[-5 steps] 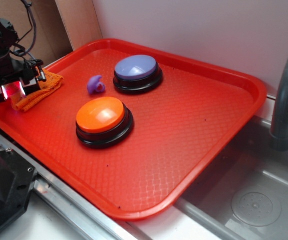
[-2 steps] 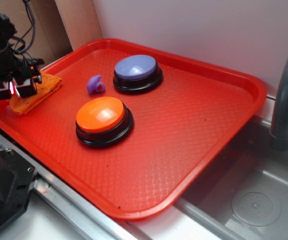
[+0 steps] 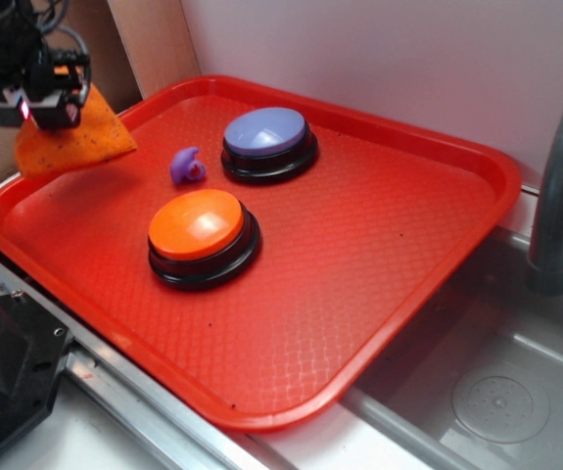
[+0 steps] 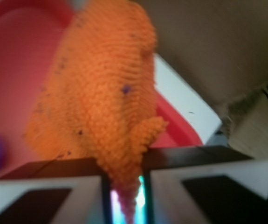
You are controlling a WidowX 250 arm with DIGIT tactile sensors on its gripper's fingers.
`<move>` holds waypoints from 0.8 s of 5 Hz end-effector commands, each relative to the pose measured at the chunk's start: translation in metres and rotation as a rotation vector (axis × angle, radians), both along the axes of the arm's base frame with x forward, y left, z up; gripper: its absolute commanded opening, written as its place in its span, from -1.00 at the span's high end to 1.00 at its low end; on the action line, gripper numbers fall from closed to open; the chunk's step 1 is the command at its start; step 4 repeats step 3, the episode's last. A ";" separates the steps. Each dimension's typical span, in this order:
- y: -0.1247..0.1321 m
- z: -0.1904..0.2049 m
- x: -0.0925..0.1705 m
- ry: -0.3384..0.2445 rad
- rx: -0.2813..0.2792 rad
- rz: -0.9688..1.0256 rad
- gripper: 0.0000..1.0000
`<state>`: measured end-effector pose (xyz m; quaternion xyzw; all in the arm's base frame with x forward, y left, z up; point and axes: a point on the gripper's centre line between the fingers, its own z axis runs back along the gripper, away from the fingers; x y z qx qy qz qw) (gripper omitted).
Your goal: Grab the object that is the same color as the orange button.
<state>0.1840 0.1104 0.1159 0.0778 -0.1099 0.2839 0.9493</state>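
A large red tray (image 3: 379,255) fills most of the exterior frame, with a grey sink basin (image 3: 496,392) and a faucet post (image 3: 560,196) at the right edge. Near the tray's centre sits the orange button (image 3: 201,227), a glossy dome on a black base; above it, toward the upper middle, is a like button with a purple dome (image 3: 266,137). A small purple curved piece (image 3: 188,166) lies just left of the purple-domed button.

In the upper left of the frame the gripper (image 3: 41,103) hangs above the tray's far-left corner, closed tight on the orange cloth (image 3: 70,142), which dangles below it clear of the tray surface. The wrist view confirms it: the cloth (image 4: 101,102) is pinched in the narrow slot between the two jaws, its knit body hanging away from the gripper (image 4: 124,196), with the tray's rim below.

The grasp looks made and the cloth lifted, so the task appears to be essentially at its end. What remains, I judge, is only to hold the pinch firm, since a soft fold gripped at one edge could slip.
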 end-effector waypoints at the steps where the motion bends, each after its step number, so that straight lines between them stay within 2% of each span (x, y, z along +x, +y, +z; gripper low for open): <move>1: -0.073 0.088 -0.002 0.006 -0.168 -0.501 1.00; 2: -0.097 0.093 -0.012 -0.007 -0.179 -0.627 1.00; 3: -0.084 0.089 -0.010 0.049 -0.165 -0.551 1.00; 4: -0.084 0.089 -0.010 0.049 -0.165 -0.551 1.00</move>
